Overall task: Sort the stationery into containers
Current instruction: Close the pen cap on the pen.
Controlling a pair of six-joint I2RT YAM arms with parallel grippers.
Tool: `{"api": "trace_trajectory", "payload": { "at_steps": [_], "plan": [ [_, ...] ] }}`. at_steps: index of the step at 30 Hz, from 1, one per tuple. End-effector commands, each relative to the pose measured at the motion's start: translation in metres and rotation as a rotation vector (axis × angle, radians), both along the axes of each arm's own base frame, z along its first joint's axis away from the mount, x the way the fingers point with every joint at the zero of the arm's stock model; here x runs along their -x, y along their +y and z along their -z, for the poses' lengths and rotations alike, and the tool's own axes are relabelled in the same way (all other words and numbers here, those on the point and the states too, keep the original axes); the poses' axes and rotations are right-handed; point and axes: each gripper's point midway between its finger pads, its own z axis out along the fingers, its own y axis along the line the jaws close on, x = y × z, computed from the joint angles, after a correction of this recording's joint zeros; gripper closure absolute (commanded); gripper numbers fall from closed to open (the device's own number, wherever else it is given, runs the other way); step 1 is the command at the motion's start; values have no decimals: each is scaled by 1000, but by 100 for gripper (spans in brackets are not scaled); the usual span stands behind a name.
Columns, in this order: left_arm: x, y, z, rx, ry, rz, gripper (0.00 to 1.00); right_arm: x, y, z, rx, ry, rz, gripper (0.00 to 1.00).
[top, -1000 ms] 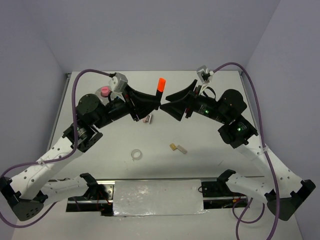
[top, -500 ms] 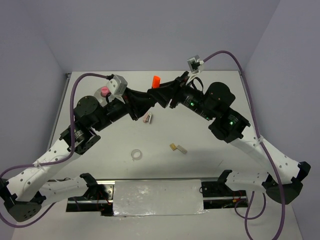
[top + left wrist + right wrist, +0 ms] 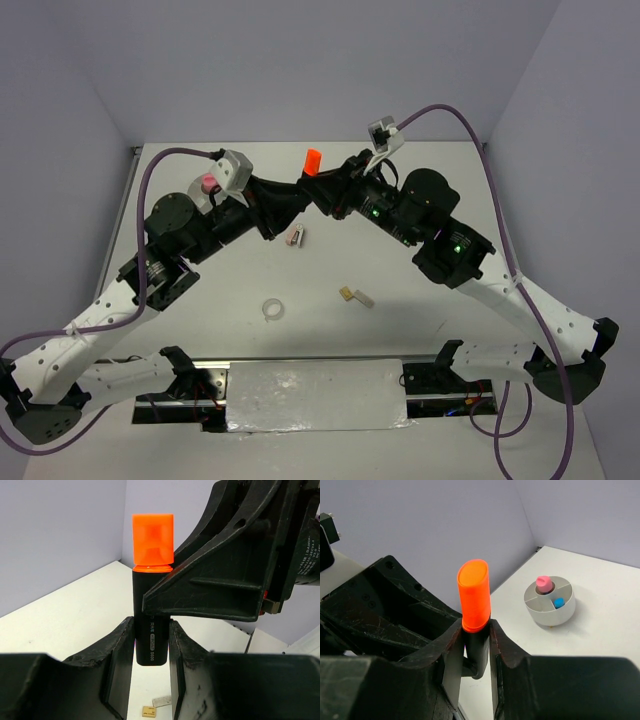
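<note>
The right gripper [image 3: 476,647], clear of the orange-capped marker [image 3: 152,630] a second ago with its jaws spread, is now brought onto it and closed on the black barrel just below the cap; the right arm [image 3: 440,240] is swung leftward. The marker is shifted slightly left in the top view.

From above, marker [image 3: 312,159] barrel hidden among fingers [image 3: 283,203], dish [image 3: 550,612] mostly behind left arm, tiny pieces [image 3: 362,298] unidentifiable

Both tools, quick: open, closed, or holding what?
Left tool: closed on the orange-capped marker.
Right tool: closed on the same marker, just below its cap.
</note>
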Motion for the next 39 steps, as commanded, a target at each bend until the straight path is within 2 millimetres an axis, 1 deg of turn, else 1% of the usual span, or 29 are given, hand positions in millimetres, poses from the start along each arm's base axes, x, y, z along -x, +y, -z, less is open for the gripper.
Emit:
{"api": "trace_trajectory", "payload": {
  "at_steps": [1, 2, 3, 5, 6, 7, 8, 9, 10, 11, 12, 13, 14, 16, 18, 20, 22, 25, 26, 27, 29, 30, 31, 32, 33, 35, 36, 38, 39],
  "plan": [
    [6, 7, -37, 63, -76, -6, 100, 6, -7, -26, -52, -63, 8, 94],
    [6, 7, -38, 67, -70, -4, 99, 6, -7, -26, -51, -64, 8, 100],
    [7, 6, -37, 67, -68, -2, 98, 7, -7, -28, -55, -72, 3, 100],
    [9, 5, -37, 67, -67, 11, 88, 9, -7, -31, -56, -82, -4, 100],
    [10, 4, -37, 65, -65, 20, 82, 10, -7, -32, -49, -101, -12, 100],
    [11, 2, -36, 60, -63, 30, 62, 14, -6, -35, -47, -118, -26, 100],
    [15, -1, -33, 40, -68, 59, 53, 15, -7, -39, -36, -150, -29, 100],
    [17, -2, -34, 34, -73, 73, 37, 21, -5, -41, -20, -178, -76, 100],
    [19, -3, -32, 24, -68, 87, 29, 25, -4, -43, -3, -201, -102, 100],
    [22, -5, -31, 6, -64, 107, 12, 26, -5, -48, 29, -228, -120, 100],
    [25, -5, -30, -3, -60, 119, 1, 36, -1, -49, 46, -252, -196, 100],
    [26, -7, -28, -16, -55, 131, 1, 31, -3, -48, 66, -258, -215, 100],
    [31, -8, -24, -42, -40, 160, 1, 34, -7, -55, 66, -268, -246, 100],
    [38, -6, -30, -44, -45, 181, 1, 39, -14, -54, 83, -282, -346, 100],
    [48, -6, -33, -45, -49, 219, 1, 47, -21, -62, 70, -295, -399, 100],
    [58, -4, -37, -32, -55, 253, 1, 63, -28, -70, 49, -312, -497, 100],
    [69, -5, -43, -10, -63, 315, 1, 80, -27, -72, 52, -328, -607, 100],
    [82, -8, -59, 49, -72, 400, 2, 94, -25, -70, 47, -316, -716, 100],
    [85, -10, -61, 64, -71, 421, 3, 102, -26, -73, 34, -330, -756, 100],
    [88, -12, -66, 85, -73, 454, 5, 106, -27, -73, 27, -334, -773, 100],
    [88, -14, -68, 97, -66, 472, 8, 112, -29, -73, 24, -328, -795, 100],
    [86, -16, -67, 97, -58, 480, 11, 114, -30, -74, 24, -331, -800, 100],
    [90, -17, -70, 111, -60, 507, 14, 115, -30, -74, 23, -326, -804, 100],
    [90, -18, -69, 116, -51, 515, 16, 118, -31, -74, 23, -336, -817, 100],
    [92, -19, -70, 129, -38, 532, 19, 118, -31, -73, 22, -340, -818, 100],
    [96, -20, -73, 148, -49, 570, 21, 119, -31, -71, 21, -337, -823, 100],
    [98, -22, -73, 158, -31, 590, 25, 121, -31, -70, 19, -337, -824, 100],
    [102, -24, -72, 167, -33, 627, 26, 120, -32, -68, 19, -342, -804, 100],
    [102, -27, -68, 166, -13, 649, 28, 118, -31, -67, 17, -342, -794, 100]
  ]
}}
